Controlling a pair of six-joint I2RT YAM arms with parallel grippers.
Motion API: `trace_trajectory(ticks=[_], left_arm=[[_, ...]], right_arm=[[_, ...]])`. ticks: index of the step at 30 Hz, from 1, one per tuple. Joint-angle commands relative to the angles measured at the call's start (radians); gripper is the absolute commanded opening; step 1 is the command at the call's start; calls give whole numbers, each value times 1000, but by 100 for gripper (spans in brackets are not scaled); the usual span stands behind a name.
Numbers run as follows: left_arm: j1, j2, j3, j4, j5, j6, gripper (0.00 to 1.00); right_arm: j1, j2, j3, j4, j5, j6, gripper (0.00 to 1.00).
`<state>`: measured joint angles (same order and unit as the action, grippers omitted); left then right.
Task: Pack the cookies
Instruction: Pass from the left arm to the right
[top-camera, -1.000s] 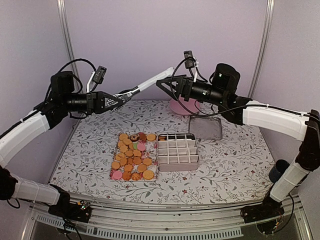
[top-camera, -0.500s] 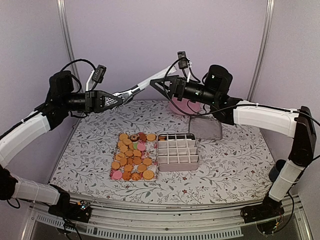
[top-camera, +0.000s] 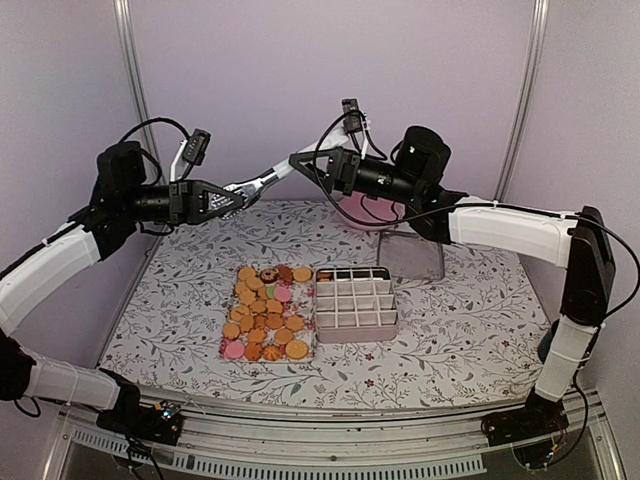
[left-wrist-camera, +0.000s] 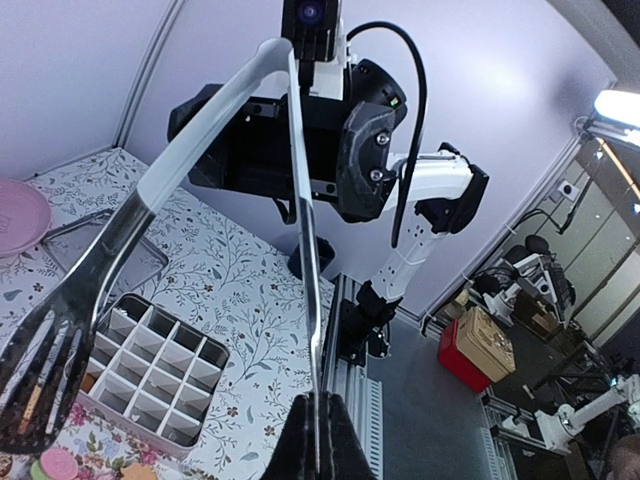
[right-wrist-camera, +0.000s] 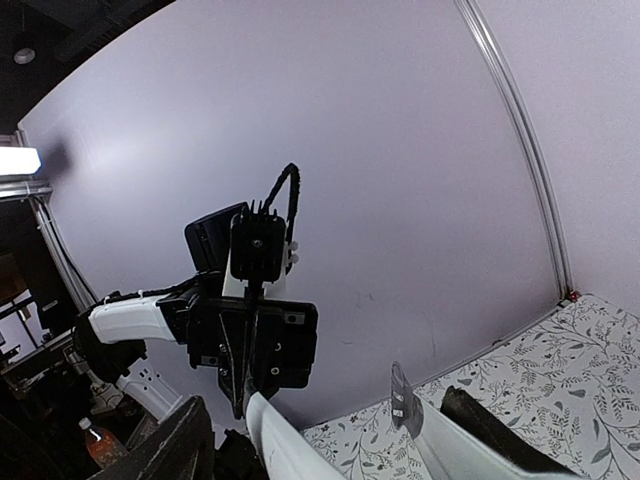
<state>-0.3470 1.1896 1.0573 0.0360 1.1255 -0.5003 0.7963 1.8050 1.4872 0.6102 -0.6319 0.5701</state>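
We see small round flat cookies (top-camera: 265, 312), mostly orange with a few pink and brown, packed together mid-table. A white gridded box (top-camera: 357, 324) sits just beside them at 3 o'clock. Both arms are up high. The left gripper (left-wrist-camera: 313, 440) is clamped on one arm of silver black-tipped tongs (left-wrist-camera: 200, 150). The right gripper (top-camera: 300, 162) is spread wide, straddling their hinge end.

The left gripper (left-wrist-camera: 316, 435) pinches one arm of long silver metal tongs (left-wrist-camera: 178, 172); their hinge sits by the black right gripper (left-wrist-camera: 290, 150) ahead.
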Motion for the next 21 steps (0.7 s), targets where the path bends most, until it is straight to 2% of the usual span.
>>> trace_trajectory(ticks=[1,10,15,21], left_arm=[[15,-10,2,45,3,40,0],[18,-8,-2,55,-13,38,0],[20,-13,-4,64,-14,31,0],[20,-16,-11,65,-13,31,0]], right_arm=[[12,49,53,43,-72,89,77],[11,69,1,279,-98,230,75],[-17,61,-77,487,-109,363,79],[-20,57,-58,437,-121,358,79]])
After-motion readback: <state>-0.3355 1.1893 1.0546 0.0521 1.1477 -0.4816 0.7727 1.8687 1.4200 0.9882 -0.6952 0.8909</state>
